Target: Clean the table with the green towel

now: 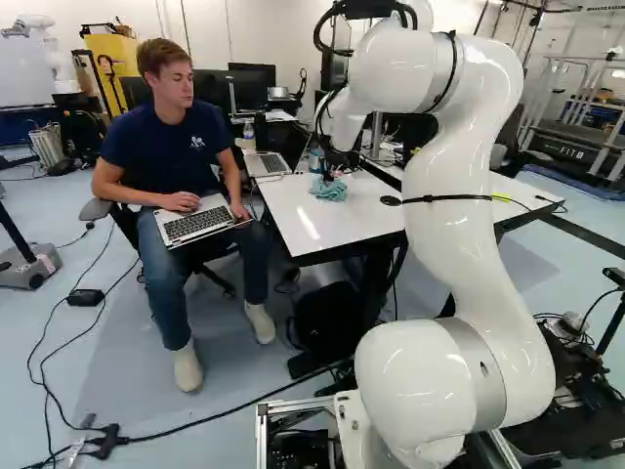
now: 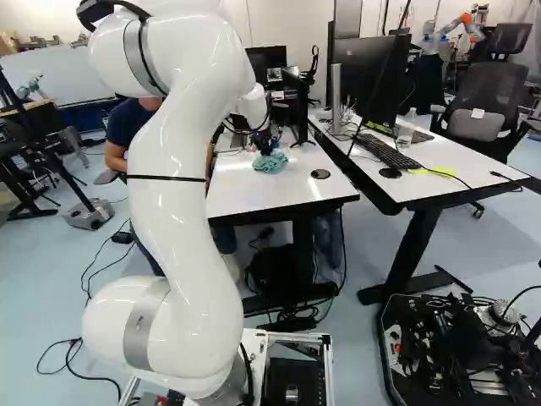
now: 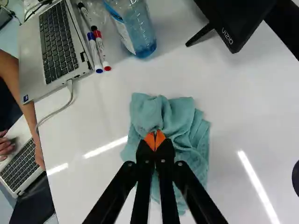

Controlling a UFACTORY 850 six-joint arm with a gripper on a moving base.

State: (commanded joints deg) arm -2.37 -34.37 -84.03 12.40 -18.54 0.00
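White-topped, the table is straight ahead of my base, at twelve o'clock. My arm rises from the foot of the left base view, fills its three o'clock side and reaches out over the tabletop. A person sits close by the table at ten o'clock in that view, with a laptop across the knees.

Looking along the wrist, I take twelve as dead ahead of the fingers. A black screen stands on the table at one o'clock. An open laptop lies between ten and eleven, with a pale cable curving from its side over the table's edge. My gripper has its orange tips drawn together on the towel, pinching a bunch of it. The cloth lies crumpled on the tabletop, gathered ahead of the gripper at twelve, spreading to two and trailing back under the fingers towards six. A clear bottle with blue liquid sits just short of twelve, beyond the towel. A black disc is between three and four, well apart from it. Capped markers lie at eleven, between laptop and bottle.
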